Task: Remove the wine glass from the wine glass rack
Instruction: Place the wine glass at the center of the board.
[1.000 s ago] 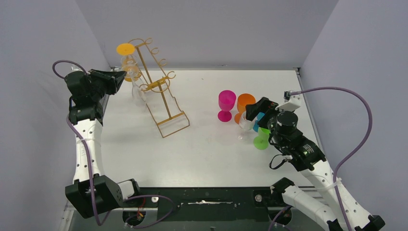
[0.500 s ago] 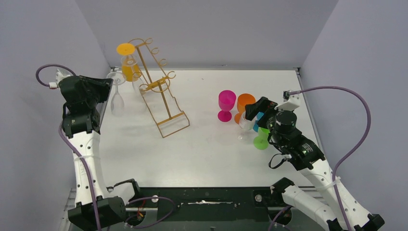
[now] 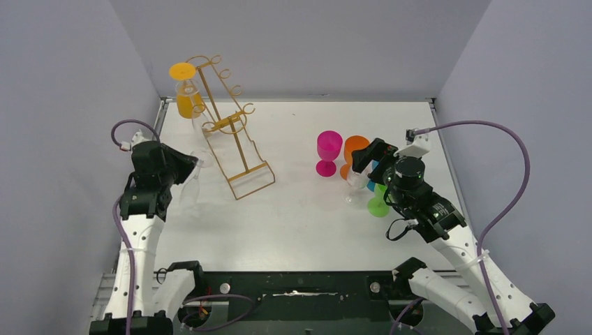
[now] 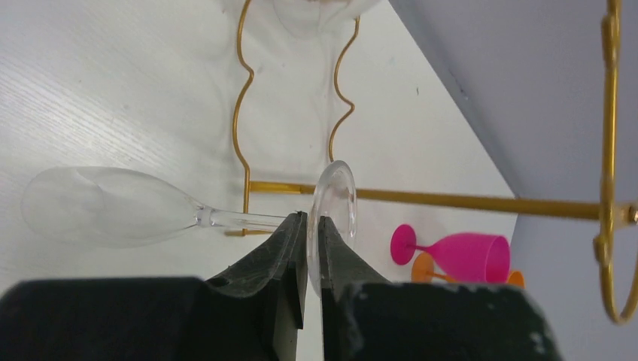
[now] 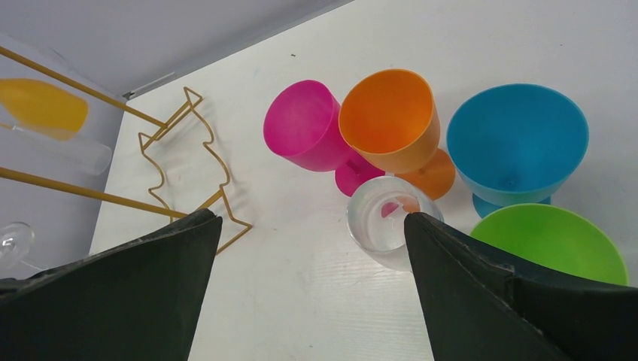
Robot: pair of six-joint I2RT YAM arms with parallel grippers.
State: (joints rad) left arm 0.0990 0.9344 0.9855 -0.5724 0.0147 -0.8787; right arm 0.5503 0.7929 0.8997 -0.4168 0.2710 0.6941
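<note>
Plain grey walls (image 3: pixel 300 42) close in three sides of a white worktop (image 3: pixel 300 230), matte and faintly grained in the wrist views. It is bare in the middle, with the things kept to its two ends.

The wine glass rack (image 3: pixel 225 125) stands at the far left, leaning on its rectangular wire base. Its curled hooks are there to carry glasses upside down by the foot. A yellow glass (image 3: pixel 185 101) hangs that way near the top, and a clear bowl shows just below it.

The wine glass (image 4: pixel 105 207) is off the rack and held out just left of the base, apart from the wire. It lies tilted, with its bowl toward the near edge – I cannot tell whether the bowl touches the worktop. The left gripper (image 4: pixel 312 226) has its jaws pinched nearly together on the rim of the foot (image 4: pixel 336 203). That is a sensible hold, since the foot is the part that slides out of a hook. It is also a thin one, and I judge the long bowl could swing.

At the right end stand the pink cup (image 5: pixel 301 128), the orange cup (image 5: pixel 387 120), the blue cup (image 5: pixel 515 135) and the green cup (image 5: pixel 553 241), crowded round an upright clear glass (image 5: pixel 385 233) – likely the set-down spot. The right gripper (image 5: pixel 312 218) hangs over them with its jaws spread wide, gripping nothing.
</note>
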